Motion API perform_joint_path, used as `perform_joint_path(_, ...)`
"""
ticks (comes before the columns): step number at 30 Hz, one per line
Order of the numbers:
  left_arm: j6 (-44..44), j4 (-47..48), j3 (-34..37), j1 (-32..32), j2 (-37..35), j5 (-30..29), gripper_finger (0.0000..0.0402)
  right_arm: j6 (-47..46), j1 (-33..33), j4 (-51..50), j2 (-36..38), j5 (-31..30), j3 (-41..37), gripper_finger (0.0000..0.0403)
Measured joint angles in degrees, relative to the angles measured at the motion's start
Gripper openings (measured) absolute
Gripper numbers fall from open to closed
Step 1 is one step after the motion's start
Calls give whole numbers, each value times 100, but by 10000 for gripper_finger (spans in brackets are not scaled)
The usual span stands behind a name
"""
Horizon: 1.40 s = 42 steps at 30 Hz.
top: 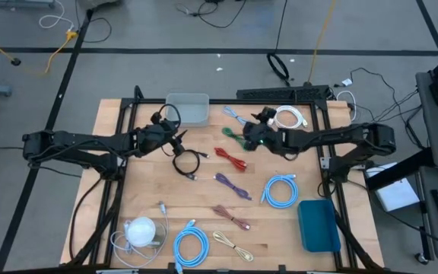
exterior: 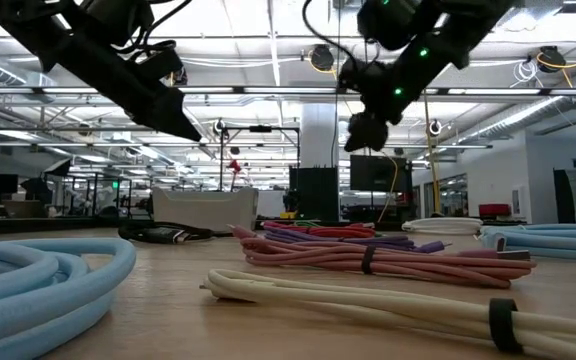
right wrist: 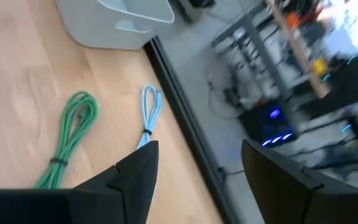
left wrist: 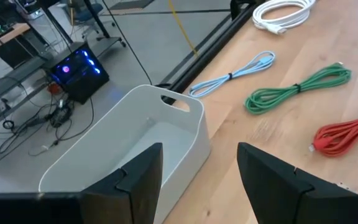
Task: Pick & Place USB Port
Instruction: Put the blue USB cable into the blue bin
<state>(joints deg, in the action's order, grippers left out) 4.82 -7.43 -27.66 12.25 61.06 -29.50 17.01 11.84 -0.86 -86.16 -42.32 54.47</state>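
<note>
Several bundled cables lie flat on the wooden table: green (top: 238, 137), red (top: 234, 160), purple (top: 233, 186), black (top: 187, 163), a thin light-blue one (top: 233, 115) and a white coil (top: 289, 118). A grey bin (top: 188, 108) stands at the far edge. My left gripper (top: 179, 138) hovers open beside the bin (left wrist: 135, 149), above the black cable. It holds nothing (left wrist: 201, 180). My right gripper (top: 249, 137) is open and raised over the green cable (right wrist: 70, 137). It is also bare (right wrist: 197, 180). In the low view both grippers hang well above the table (exterior: 366, 125).
Nearer the front lie a pink-brown cable (top: 230, 217), a cream cable (top: 233, 245), two light-blue coils (top: 281, 190) (top: 191, 247), a white bundle (top: 141, 230) and a teal box (top: 318, 224). Black frame rails (top: 329, 144) border the table.
</note>
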Motion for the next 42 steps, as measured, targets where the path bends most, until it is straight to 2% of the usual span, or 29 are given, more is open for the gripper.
perform_joint_path(3, -35, 58, -2, 0, 0, 2, 209, -435, 468, -430, -189, 489, 313, 222)
perform_joint_path(8, -90, 200, -3, 0, 0, 11, 209, 11, 1200, -538, -919, 347, 561, 222)
perform_joint_path(12, -114, 215, -4, 0, 0, 114, 209, 57, 1699, -627, -1688, 522, 976, 222)
perform_joint_path(16, -172, 214, -4, -17, 0, 132, 209, 62, 1922, -761, -2409, 669, 1407, 222)
perform_joint_path(20, -236, 215, -4, -17, 0, 254, 209, -120, 1886, -1161, -2757, 974, 2023, 222)
perform_joint_path(27, -346, 333, -6, -39, 15, 363, 209, -519, 1687, -1940, -2747, 2122, 2806, 222)
perform_joint_path(28, -351, 290, 23, -39, 17, 410, 209, -630, 1716, -2144, -2750, 2429, 2922, 222)
perform_joint_path(32, -447, 284, 163, -39, 20, 463, 209, -1162, 1952, -2819, -2747, 4753, 3260, 222)
perform_joint_path(33, -470, 285, 197, -39, 20, 463, 209, -1184, 1985, -2887, -2747, 5078, 3267, 222)
perform_joint_path(35, -501, 266, 271, -39, 20, 463, 209, -1154, 1977, -2940, -2749, 4962, 3267, 222)
perform_joint_path(39, -514, 256, 310, -39, 20, 463, 209, -954, 2007, -3136, -2642, 3952, 3279, 222)
perform_joint_path(42, -514, 211, 313, -39, 20, 464, 209, -964, 2135, -3176, -2646, 3940, 3306, 222)
